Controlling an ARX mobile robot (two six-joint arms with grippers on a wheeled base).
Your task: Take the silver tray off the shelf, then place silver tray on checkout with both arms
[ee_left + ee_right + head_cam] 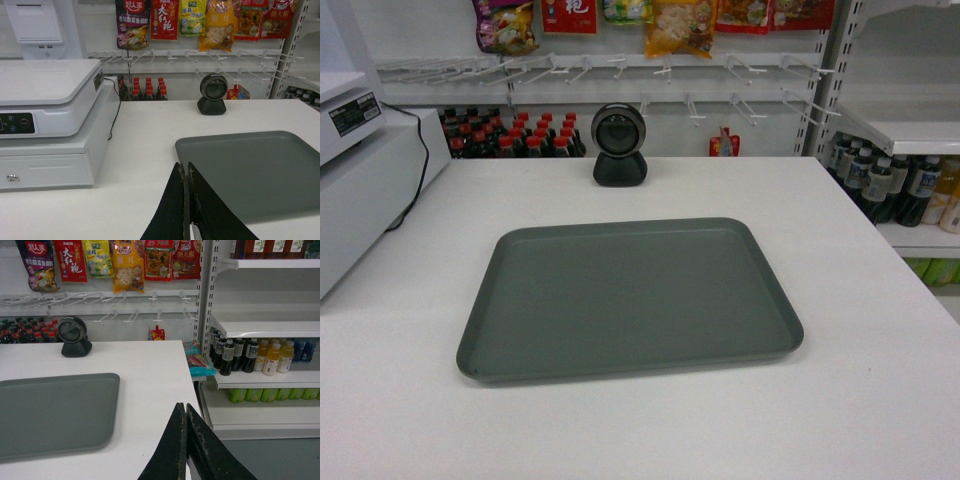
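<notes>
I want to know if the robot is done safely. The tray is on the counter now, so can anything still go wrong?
Not much, but two things might. The left pincer sits shut close to the tray's near left corner, so a careless swing could shove the tray across the counter. The right pincer hangs shut near the counter's right edge, well short of the drink bottles on the shelf; only a wide turn might bump them.

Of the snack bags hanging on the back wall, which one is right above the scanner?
The yellow-green bag: it hangs almost over the black scanner, slightly right of it. The red bag and purple bag hang further left.
</notes>
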